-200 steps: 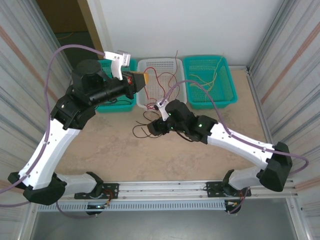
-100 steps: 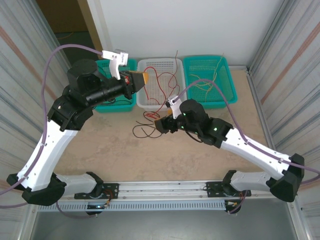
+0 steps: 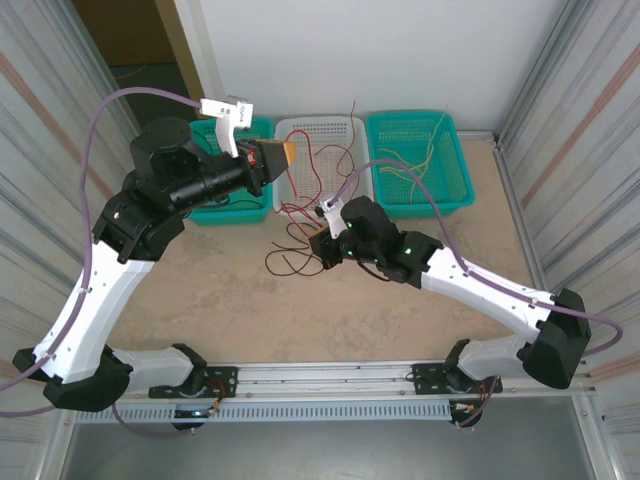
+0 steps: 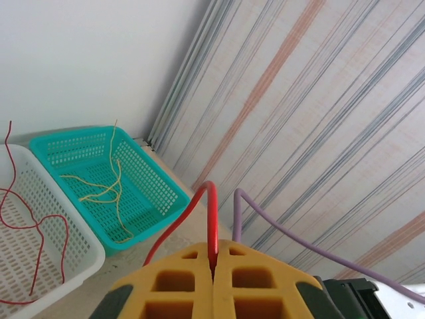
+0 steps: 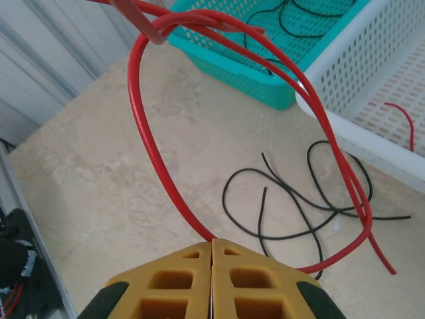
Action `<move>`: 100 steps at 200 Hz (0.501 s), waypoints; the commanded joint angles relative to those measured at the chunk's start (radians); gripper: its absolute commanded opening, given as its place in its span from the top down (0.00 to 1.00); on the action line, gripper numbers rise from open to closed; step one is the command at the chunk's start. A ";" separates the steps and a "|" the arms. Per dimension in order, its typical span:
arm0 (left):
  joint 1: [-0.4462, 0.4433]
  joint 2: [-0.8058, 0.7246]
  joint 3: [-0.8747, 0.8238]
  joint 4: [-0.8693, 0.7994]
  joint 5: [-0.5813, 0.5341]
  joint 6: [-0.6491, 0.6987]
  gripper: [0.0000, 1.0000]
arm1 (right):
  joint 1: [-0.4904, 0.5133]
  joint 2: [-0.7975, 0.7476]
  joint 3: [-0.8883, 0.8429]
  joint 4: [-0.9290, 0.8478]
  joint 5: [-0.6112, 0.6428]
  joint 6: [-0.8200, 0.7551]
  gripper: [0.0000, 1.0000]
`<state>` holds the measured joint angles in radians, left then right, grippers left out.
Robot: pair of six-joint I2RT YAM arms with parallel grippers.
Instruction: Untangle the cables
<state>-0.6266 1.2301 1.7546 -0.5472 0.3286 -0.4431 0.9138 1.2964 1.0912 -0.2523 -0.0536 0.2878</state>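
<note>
Left gripper: raised over the left edge of the white basket. In the left wrist view its yellow jaws were pressed together on a red cable.
Right gripper: well above the table, just near of the white basket. In the right wrist view its jaws were shut, with the red cable coming out of the seam between them.
Red cable: it ran between the two grippers. From the right jaws it rose in a wide loop, crossed over the left teal basket, and came back down toward the table on the right.
Other red cables: loose strands lay inside the white basket.
Black cables: several lay in crossed loops on the table, near the white basket and under the red loop. More were in the left teal basket.
Yellowish cables: thin strands lay in the right teal basket, also seen in the left wrist view inside that basket.
Baskets: three stood in a row along the far wall, teal, white, teal.
</note>
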 commanded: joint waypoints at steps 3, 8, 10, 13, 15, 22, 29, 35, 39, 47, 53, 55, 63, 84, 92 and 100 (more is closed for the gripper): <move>0.024 -0.010 0.028 0.059 -0.012 -0.015 1.00 | -0.006 -0.038 -0.057 0.031 0.029 0.034 1.00; 0.029 -0.006 0.031 0.062 -0.009 -0.020 1.00 | -0.007 -0.044 -0.070 0.036 0.030 0.041 1.00; 0.031 -0.005 0.031 0.063 -0.008 -0.021 1.00 | -0.007 -0.046 -0.076 0.038 0.031 0.044 1.00; 0.033 -0.001 0.031 0.065 -0.007 -0.024 1.00 | -0.007 -0.049 -0.084 0.041 0.031 0.049 1.00; 0.035 0.001 0.033 0.067 -0.006 -0.025 1.00 | -0.007 -0.052 -0.088 0.043 0.031 0.051 1.00; 0.041 0.008 0.036 0.069 -0.001 -0.033 1.00 | -0.007 -0.060 -0.105 0.049 0.029 0.062 1.00; 0.048 0.016 0.040 0.073 0.008 -0.042 1.00 | -0.007 -0.067 -0.120 0.054 0.028 0.073 1.00; 0.052 0.023 0.042 0.077 0.016 -0.049 1.00 | -0.006 -0.074 -0.128 0.056 0.027 0.077 1.00; 0.054 0.027 0.045 0.080 0.019 -0.054 1.00 | -0.003 -0.078 -0.133 0.056 0.028 0.081 1.00; 0.054 0.035 0.051 0.084 0.025 -0.060 1.00 | 0.004 -0.087 -0.137 0.048 0.031 0.082 1.00; 0.054 0.039 0.054 0.088 0.033 -0.061 1.00 | 0.011 -0.094 -0.136 0.041 0.038 0.078 1.00; 0.054 0.041 0.055 0.090 0.034 -0.063 1.00 | 0.014 -0.096 -0.134 0.038 0.043 0.075 1.00; 0.054 0.047 0.060 0.092 0.045 -0.067 1.00 | 0.028 -0.109 -0.130 0.027 0.065 0.065 0.94; 0.054 0.055 0.064 0.099 0.064 -0.078 1.00 | 0.043 -0.140 -0.099 0.000 0.117 0.028 0.62; 0.054 0.057 0.063 0.102 0.067 -0.082 1.00 | 0.042 -0.147 -0.085 -0.010 0.141 0.012 0.52; 0.054 0.057 0.061 0.104 0.070 -0.085 1.00 | 0.042 -0.151 -0.070 -0.018 0.163 -0.007 0.35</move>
<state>-0.5766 1.2911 1.7832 -0.4953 0.3607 -0.5026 0.9504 1.1931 0.9565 -0.2428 0.0200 0.3256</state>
